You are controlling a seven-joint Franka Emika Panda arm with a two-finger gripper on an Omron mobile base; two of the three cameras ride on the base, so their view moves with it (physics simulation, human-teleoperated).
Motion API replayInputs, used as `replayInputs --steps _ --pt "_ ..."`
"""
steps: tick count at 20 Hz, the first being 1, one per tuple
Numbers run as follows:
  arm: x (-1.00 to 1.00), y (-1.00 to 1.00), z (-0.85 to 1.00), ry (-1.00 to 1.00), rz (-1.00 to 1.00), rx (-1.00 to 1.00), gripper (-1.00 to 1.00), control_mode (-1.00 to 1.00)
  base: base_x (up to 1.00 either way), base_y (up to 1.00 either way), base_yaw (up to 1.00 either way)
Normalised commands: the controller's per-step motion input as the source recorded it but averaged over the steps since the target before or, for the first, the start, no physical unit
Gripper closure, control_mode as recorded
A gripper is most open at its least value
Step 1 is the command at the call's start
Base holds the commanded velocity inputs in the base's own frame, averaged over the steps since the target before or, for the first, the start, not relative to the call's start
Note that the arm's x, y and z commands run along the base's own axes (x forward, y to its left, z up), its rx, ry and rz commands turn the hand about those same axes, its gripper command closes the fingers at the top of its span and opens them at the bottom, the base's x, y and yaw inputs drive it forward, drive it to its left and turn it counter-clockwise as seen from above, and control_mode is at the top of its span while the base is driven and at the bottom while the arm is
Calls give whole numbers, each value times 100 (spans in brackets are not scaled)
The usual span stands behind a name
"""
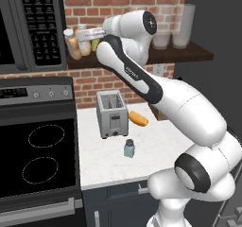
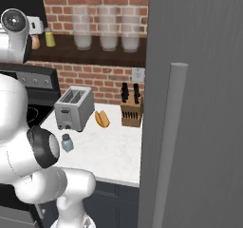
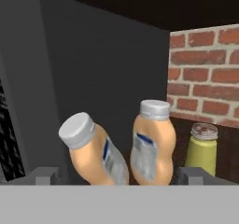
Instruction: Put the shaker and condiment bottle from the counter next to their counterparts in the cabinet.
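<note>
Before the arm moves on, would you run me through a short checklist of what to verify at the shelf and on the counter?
1. Gripper open: ok, fingers spread either side of the two orange bottles.
2. Condiment bottle on the cabinet shelf: ok, beside the wider orange bottle.
3. Condiment bottle upright: not ok, it tilts away from its neighbour.
4. Whether the fingers touch either bottle: cannot tell.
5. Yellow-green shaker standing: ok.
6. Shaker moved to the shelf: not ok, it stands on the counter in front of the toaster.
</note>
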Motion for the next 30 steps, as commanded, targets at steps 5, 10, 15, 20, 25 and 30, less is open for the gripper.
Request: replayInputs --steps 5,10,15,20,25,30 --pt "-63 -46 14 0 -4 15 -100 -100 0 0 0" --pt "-79 -24 0 -1 -1 7 -100 -100 0 0 0" --pt "-93 -21 0 0 -3 7 -100 -100 0 0 0" --pt "-86 -25 5 2 -8 11 -100 -100 0 0 0" --pt "-70 -19 6 13 -13 9 -100 -100 0 0 0" --pt "-52 -3 0 19 -14 1 -100 -100 0 0 0"
